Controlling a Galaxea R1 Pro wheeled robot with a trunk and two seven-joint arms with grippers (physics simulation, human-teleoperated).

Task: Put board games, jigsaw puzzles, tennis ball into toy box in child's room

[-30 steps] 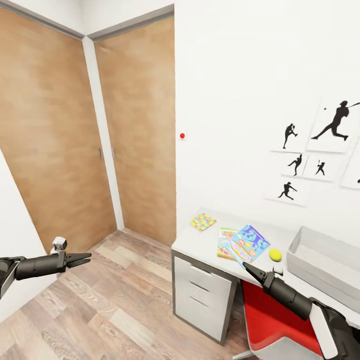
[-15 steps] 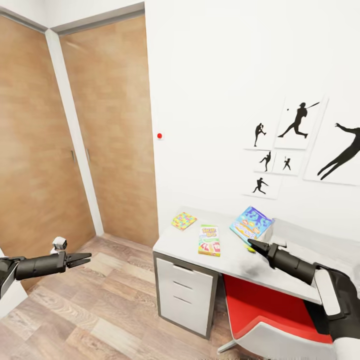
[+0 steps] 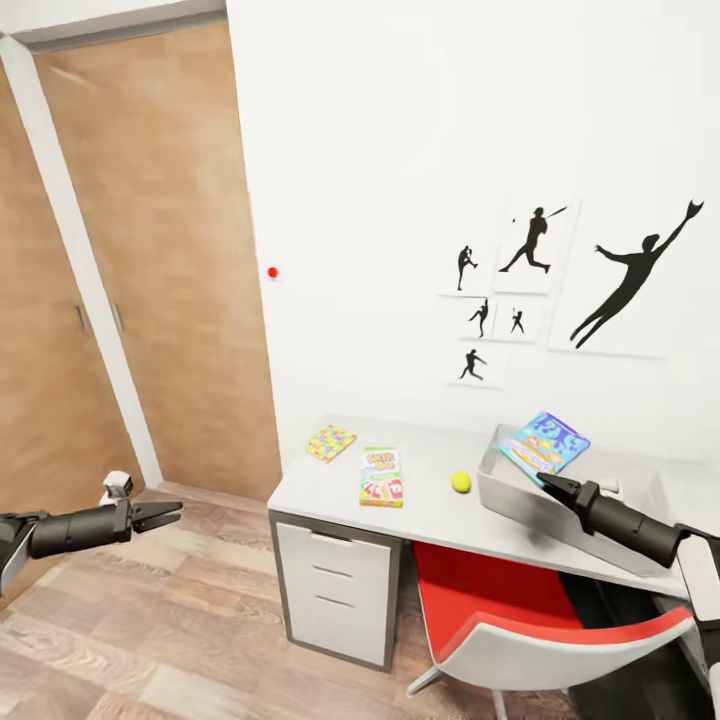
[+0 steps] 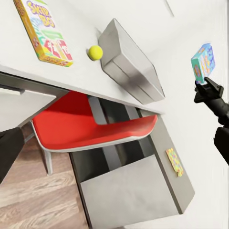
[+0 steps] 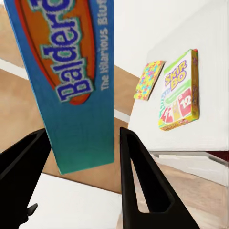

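My right gripper [image 3: 548,483] is shut on the blue Balderdash board game [image 3: 545,443], holding it tilted just above the left end of the grey toy box [image 3: 520,500] on the white table [image 3: 425,515]. In the right wrist view the game [image 5: 71,71] stands between both fingers [image 5: 138,167]. A yellow tennis ball [image 3: 460,482] lies left of the box. The Skip-Bo game [image 3: 380,476] and a colourful jigsaw puzzle [image 3: 330,442] lie further left. My left gripper [image 3: 165,515] hangs open over the floor, far left of the table.
A red chair [image 3: 520,610] is pushed under the table beside white drawers [image 3: 335,590]. Wooden wardrobe doors [image 3: 150,250] fill the left wall. Baseball silhouettes [image 3: 530,240] hang above the table. Wooden floor [image 3: 150,620] lies between me and the drawers.
The camera has turned right, shifting the scene left. My right gripper carried the blue game right, to above the toy box. The left arm held still.
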